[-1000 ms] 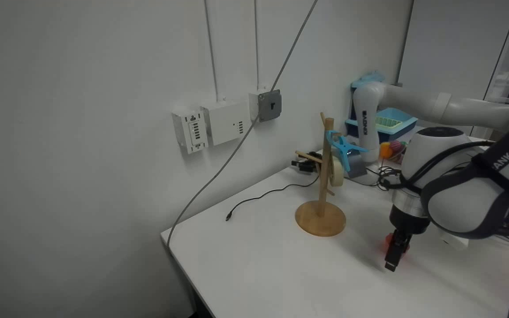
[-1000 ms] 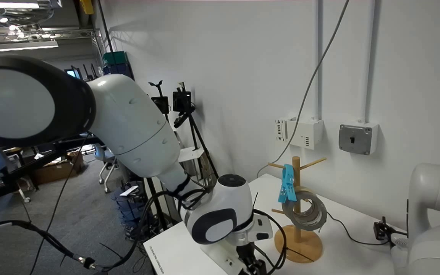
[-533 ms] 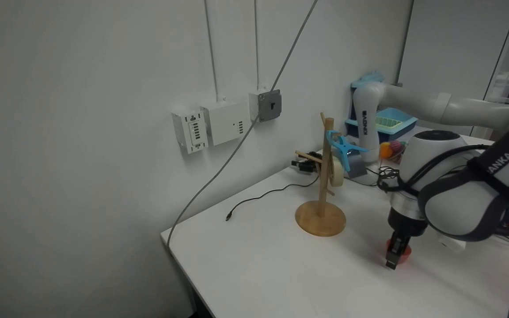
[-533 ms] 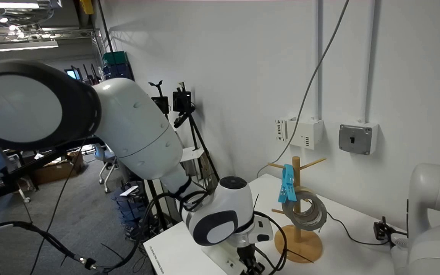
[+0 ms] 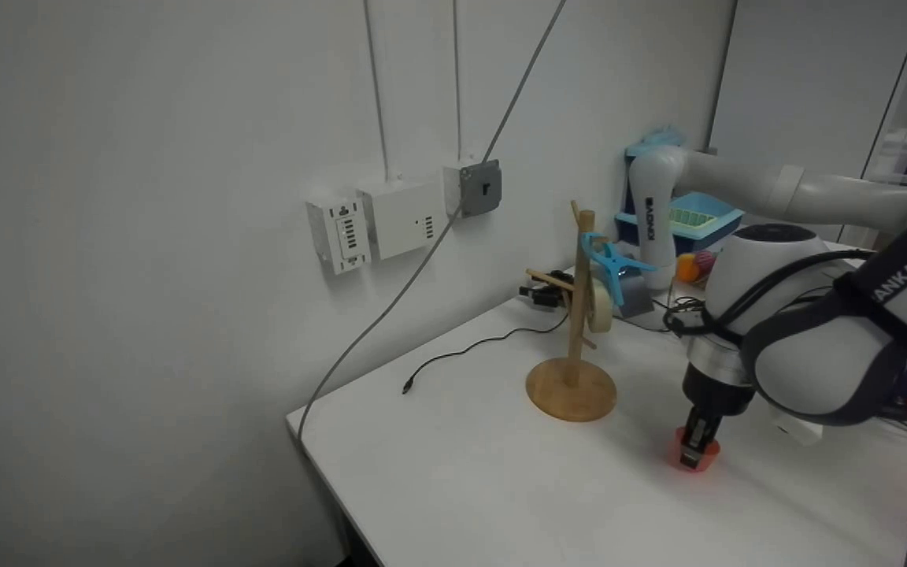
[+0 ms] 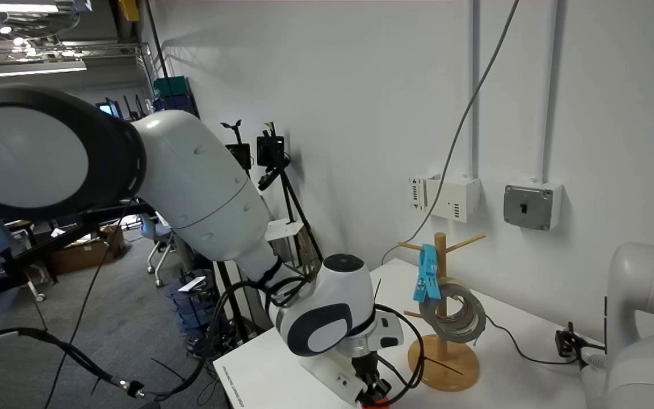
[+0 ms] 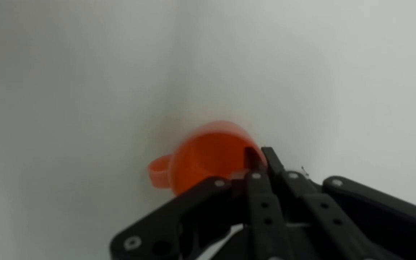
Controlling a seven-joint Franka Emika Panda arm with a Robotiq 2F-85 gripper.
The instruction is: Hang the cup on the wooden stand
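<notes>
The small red-orange cup (image 7: 208, 155) stands mouth up in the wrist view, its handle pointing left. My gripper (image 7: 258, 148) is shut on the cup's wall opposite the handle, one finger inside the cup and one outside. In both exterior views the cup (image 5: 710, 457) is low at the table, under the gripper (image 5: 690, 458); whether it touches the surface I cannot tell. The wooden stand (image 5: 577, 315) is upright, to the left of the cup in one exterior view and to the right in the other. On its pegs hang a tape roll (image 6: 475, 312) and a blue clip (image 6: 427, 272); other pegs (image 6: 466, 243) are bare.
Behind the stand runs the wall, with a thin black cable (image 5: 493, 339) lying along the table (image 5: 485, 472). A second, white robot arm (image 5: 653, 205) stands farther back beside a blue tray (image 5: 701, 228). Loose cables hang around my wrist.
My gripper has closed from open onto the cup's wall. In an exterior view, gripper and cup have shifted slightly left, and more of the cup shows around the fingers. The stand has not moved.
</notes>
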